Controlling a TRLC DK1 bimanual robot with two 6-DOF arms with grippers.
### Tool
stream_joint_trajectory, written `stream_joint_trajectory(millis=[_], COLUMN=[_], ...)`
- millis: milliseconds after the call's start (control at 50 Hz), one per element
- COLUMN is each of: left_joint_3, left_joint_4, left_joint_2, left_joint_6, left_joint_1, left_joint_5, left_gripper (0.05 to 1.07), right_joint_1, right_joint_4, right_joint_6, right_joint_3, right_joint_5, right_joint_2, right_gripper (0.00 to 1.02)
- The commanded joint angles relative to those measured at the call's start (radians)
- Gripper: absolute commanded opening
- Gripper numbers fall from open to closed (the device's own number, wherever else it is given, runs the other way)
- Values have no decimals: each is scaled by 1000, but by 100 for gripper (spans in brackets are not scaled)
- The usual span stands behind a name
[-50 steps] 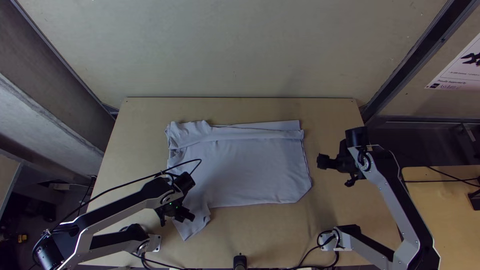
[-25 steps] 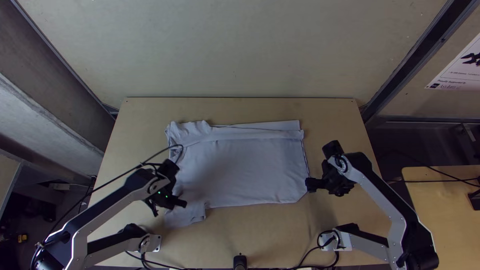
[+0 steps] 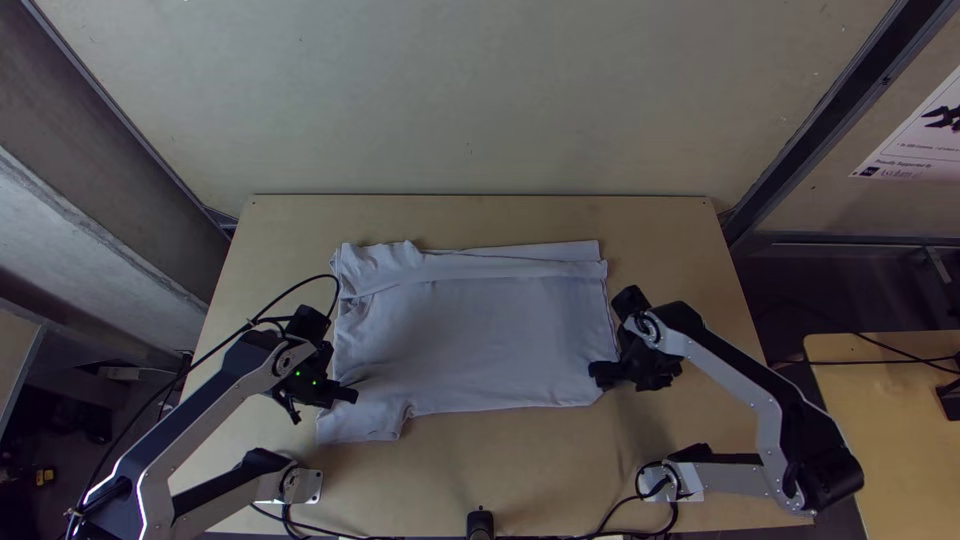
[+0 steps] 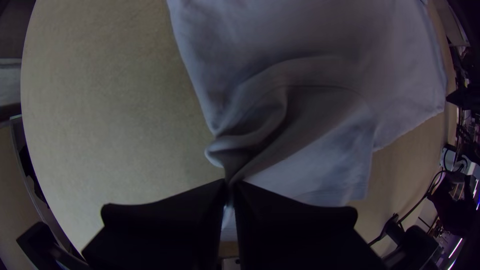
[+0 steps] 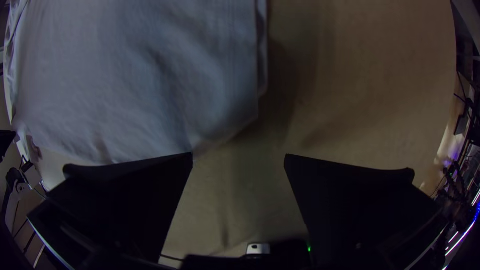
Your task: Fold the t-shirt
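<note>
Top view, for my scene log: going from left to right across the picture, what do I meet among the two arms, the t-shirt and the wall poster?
Left arm → t-shirt → right arm → wall poster.

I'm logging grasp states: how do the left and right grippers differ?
The left gripper is closed on gathered cloth of the t-shirt; the right gripper has its fingers wide apart. The left gripper is at the shirt's near left part, the right gripper by its near right corner. Both have flat black fingers.
</note>
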Motion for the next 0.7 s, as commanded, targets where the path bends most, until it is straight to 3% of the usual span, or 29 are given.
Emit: stream_joint_trajectory(millis=[0, 80, 200, 320, 420, 500, 680], left_joint_3=[19, 23, 23, 26, 32, 42, 91], left_joint_4=[-26, -26, -27, -26, -26, -24, -26], left_joint_2=[-13, -13, -13, -13, -13, -12, -12], left_joint_6=[31, 34, 38, 44, 55, 55, 49], left_joint_1=[20, 26, 32, 49, 69, 72, 107], left_joint_5=[3, 3, 3, 5, 11, 12, 72], left_gripper=[21, 21, 21, 21, 21, 21, 21], right_joint_1=[20, 39, 62, 86, 112, 123, 117], right_joint_4=[30, 47, 53, 85, 122, 179, 188], right_joint_6=[25, 32, 48, 63, 68, 69, 71], right_joint_3=[-13, -6, 3, 11, 19, 14, 46], right_joint_5=[-11, -11, -12, -20, -19, -19, -17], right_joint_2=[30, 43, 87, 96, 76, 40, -28], right_gripper=[64, 59, 58, 43, 26, 2, 2])
